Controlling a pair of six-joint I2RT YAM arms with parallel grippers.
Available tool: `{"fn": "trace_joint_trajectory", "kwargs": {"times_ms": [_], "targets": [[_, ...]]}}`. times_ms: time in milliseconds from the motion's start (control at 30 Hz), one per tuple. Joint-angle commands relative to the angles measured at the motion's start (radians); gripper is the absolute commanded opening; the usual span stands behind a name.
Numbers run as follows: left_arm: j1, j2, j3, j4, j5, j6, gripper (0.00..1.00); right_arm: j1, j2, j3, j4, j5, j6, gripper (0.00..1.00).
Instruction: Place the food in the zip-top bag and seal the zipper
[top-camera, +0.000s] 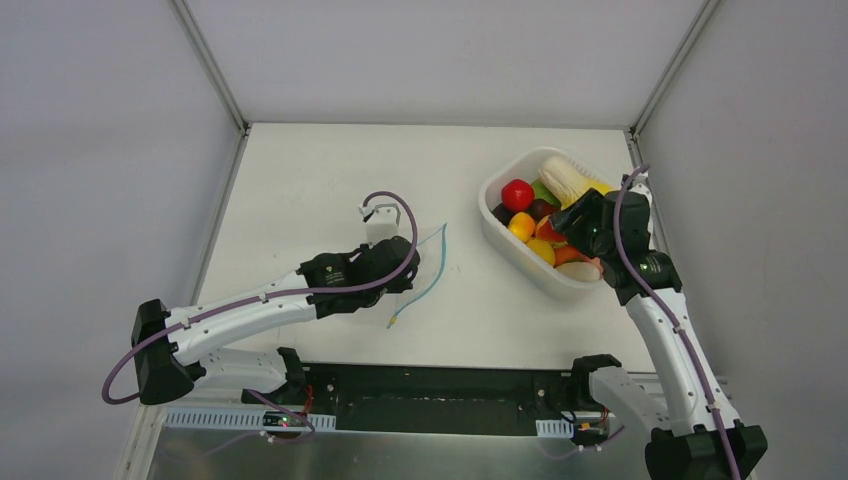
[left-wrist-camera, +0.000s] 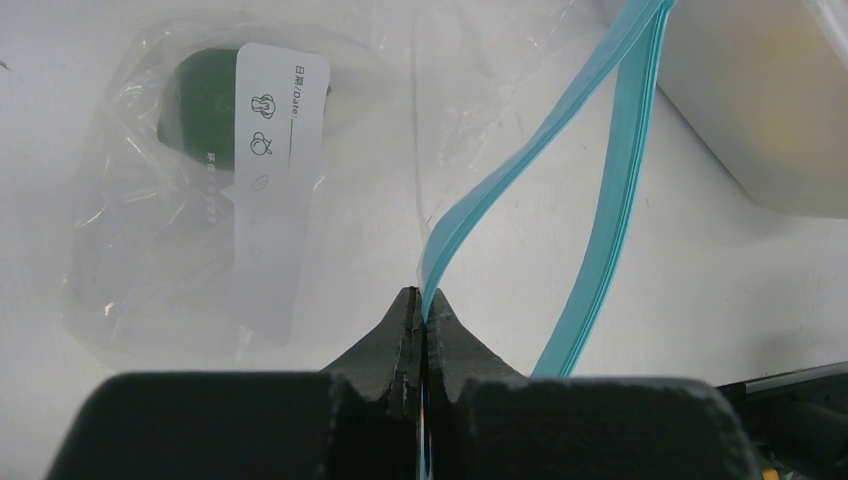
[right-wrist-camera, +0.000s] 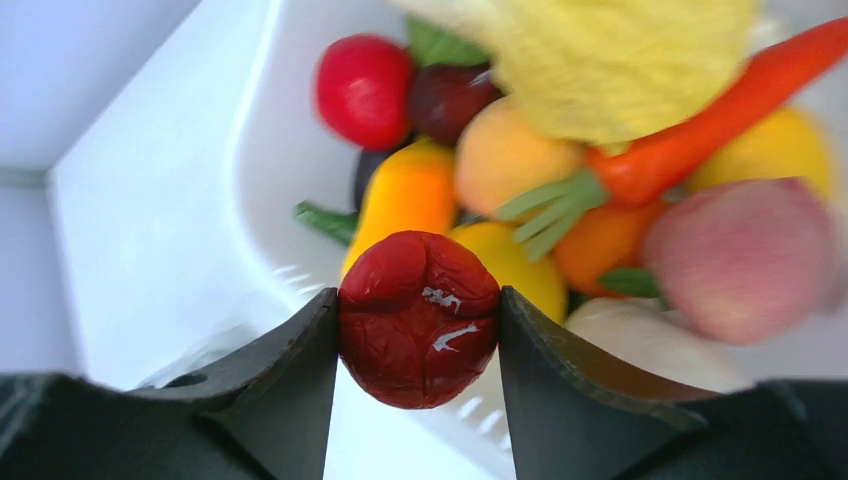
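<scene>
Tabletop (top-camera: 300, 180): left fingers (left-wrist-camera: 395, 340) pinch zipper (left-wrist-camera: 520, 170); right fingers (right-wrist-camera: 290, 380) clasp red fruit (right-wrist-camera: 418, 318).

We see a white tub (top-camera: 503, 243) on the table (top-camera: 300, 190), at its far right, near the wall (top-camera: 760, 120).

1. A white table (top-camera: 300, 180) fills the view. The left arm (top-camera: 250, 310) reaches in from 8 o'clock and the right arm (top-camera: 670, 340) from 5 o'clock.
2. Just toward 9 o'clock from the table's centre lies the clear zip-top bag (top-camera: 428, 260), partly under the left gripper (top-camera: 408, 262).
3. The teal zipper (top-camera: 431, 280) curves along the bag's 3 o'clock side, ending toward 7 o'clock.
4. At 2 o'clock sits a white tub (top-camera: 515, 255) heaped with food (top-camera: 517, 194): red, yellow, orange, green and dark pieces.
5. The right gripper (top-camera: 572, 228) hangs over the tub's 4 o'clock part, and how its jaws stand is hidden from here.
</scene>
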Motion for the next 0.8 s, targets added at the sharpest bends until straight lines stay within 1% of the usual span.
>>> {"fn": "trace_joint_trajectory", "kwargs": {"times_ms": [0,100,167,300,500,600,767], "targets": [[0.014,-0.002,0.028,0.002,0.014,-0.001,0.0,-0.001,-0.048,-0.003,0.145,-0.335,0.146,0.43],[0.014,0.001,0.038,-0.004,0.01,0.005,0.0,0.003,-0.075,-0.069,0.286,-0.521,0.231,0.42],[0.014,0.003,0.042,-0.003,0.008,0.005,0.0,0.014,-0.081,-0.082,0.334,-0.567,0.263,0.42],[0.014,0.01,0.046,0.01,0.013,-0.006,0.0,0.117,-0.072,-0.084,0.408,-0.593,0.264,0.41],[0.018,0.009,0.054,0.043,0.012,0.008,0.0,0.367,0.006,-0.049,0.435,-0.506,0.192,0.42],[0.019,0.01,0.074,0.038,0.021,0.019,0.0,0.449,0.044,-0.043,0.446,-0.455,0.169,0.42],[0.018,-0.005,0.054,0.077,0.051,0.031,0.0,0.557,0.084,-0.038,0.46,-0.374,0.137,0.43]]}}
